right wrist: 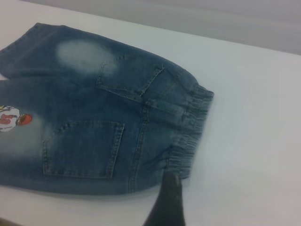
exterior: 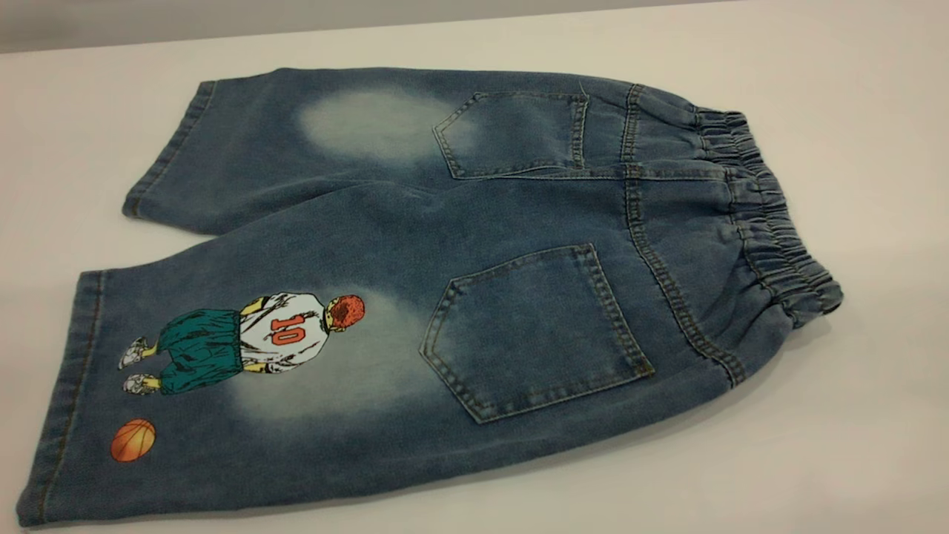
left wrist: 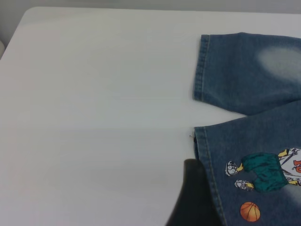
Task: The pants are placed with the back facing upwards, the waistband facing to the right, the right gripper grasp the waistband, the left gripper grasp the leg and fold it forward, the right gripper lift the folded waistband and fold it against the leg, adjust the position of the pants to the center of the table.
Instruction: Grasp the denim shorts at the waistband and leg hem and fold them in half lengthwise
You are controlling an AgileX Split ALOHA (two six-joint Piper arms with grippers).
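The pants [exterior: 445, 282] lie flat on the white table [exterior: 852, 415], back up, with two patch pockets showing. The ruched waistband [exterior: 771, 215] is at the right. The leg [exterior: 222, 356] with the number-10 player and orange basketball is nearest, at the left. Neither gripper shows in the exterior view. In the left wrist view my left gripper [left wrist: 190, 165] is open, showing as a single black wedge, its tip beside the hem of the printed leg [left wrist: 254, 179]. In the right wrist view my right gripper [right wrist: 172, 177] is open too, showing as a narrow wedge at the near corner of the waistband [right wrist: 188, 136].
The plain second leg [exterior: 245, 148] lies behind the printed one. Bare tabletop [left wrist: 94, 117] stretches left of the hems and past the waistband [right wrist: 254, 141]. The table's far edge [exterior: 222, 37] runs along the back.
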